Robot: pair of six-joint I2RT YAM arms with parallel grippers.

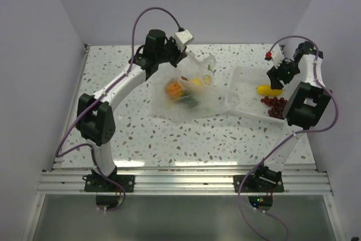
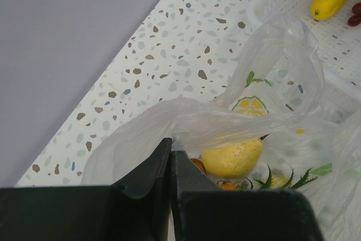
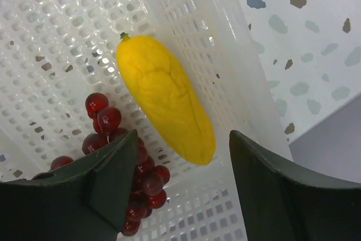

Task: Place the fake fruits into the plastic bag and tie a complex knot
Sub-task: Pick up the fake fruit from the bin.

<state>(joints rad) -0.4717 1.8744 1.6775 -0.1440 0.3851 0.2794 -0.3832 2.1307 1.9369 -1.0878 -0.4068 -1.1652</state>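
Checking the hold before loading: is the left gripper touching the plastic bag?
Touching. The left wrist view shows the left gripper, jaws shut, pinching the rim of the plastic bag at its tips.

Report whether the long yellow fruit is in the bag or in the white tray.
Still in the tray: the long yellow fruit lies on the slotted floor of the white tray beside the red grapes.
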